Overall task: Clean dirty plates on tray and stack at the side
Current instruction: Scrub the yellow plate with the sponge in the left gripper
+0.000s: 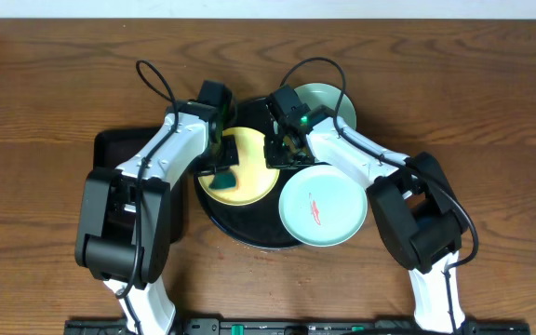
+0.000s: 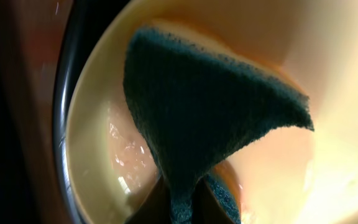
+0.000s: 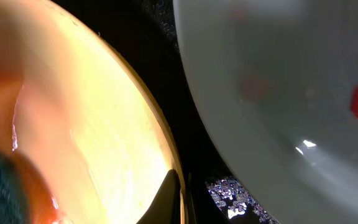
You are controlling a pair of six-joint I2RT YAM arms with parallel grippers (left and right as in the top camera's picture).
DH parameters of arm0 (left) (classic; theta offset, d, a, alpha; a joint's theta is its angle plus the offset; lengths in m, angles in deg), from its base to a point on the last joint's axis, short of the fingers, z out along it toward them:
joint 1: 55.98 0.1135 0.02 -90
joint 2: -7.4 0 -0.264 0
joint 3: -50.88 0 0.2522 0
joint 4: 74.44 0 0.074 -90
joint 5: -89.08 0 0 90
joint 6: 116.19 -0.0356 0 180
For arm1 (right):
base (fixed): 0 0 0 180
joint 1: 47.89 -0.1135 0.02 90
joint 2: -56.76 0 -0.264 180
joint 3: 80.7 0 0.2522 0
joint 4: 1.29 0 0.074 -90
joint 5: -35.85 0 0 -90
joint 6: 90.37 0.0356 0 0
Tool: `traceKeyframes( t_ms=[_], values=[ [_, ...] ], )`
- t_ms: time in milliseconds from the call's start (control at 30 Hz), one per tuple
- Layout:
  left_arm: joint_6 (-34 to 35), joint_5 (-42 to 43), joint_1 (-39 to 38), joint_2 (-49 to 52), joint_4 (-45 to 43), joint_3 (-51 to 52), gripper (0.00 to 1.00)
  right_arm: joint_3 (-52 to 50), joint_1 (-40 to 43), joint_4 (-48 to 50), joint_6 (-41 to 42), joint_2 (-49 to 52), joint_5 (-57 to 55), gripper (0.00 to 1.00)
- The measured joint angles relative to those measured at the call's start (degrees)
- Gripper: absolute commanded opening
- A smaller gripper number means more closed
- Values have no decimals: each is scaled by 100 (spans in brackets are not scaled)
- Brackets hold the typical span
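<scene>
Slippage risk from hard scrubbing: left hand (image 1: 220,160) clenched on green sponge (image 2: 210,106), right hand (image 3: 178,200) only pinching yellow plate (image 1: 252,184) by its rim.

Overhead sharp; wrist views blurred, yellow plate (image 3: 104,124) glaring.

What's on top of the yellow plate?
A dark green sponge, held by the left gripper, rests on the yellow plate. A wet sheen shows beside it; the plate surface under the sponge is hidden.
</scene>
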Motion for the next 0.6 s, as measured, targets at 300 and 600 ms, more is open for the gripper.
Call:
traceKeyframes(
  t_ms=[300,600],
  values=[
    [-769,774,-90,0,494,-2,7,0,-9,-11,-42,0,50,3],
    [-1071,1252,-105,0,-367,79,8,0,-9,-9,-42,0,57,2]
  ],
)
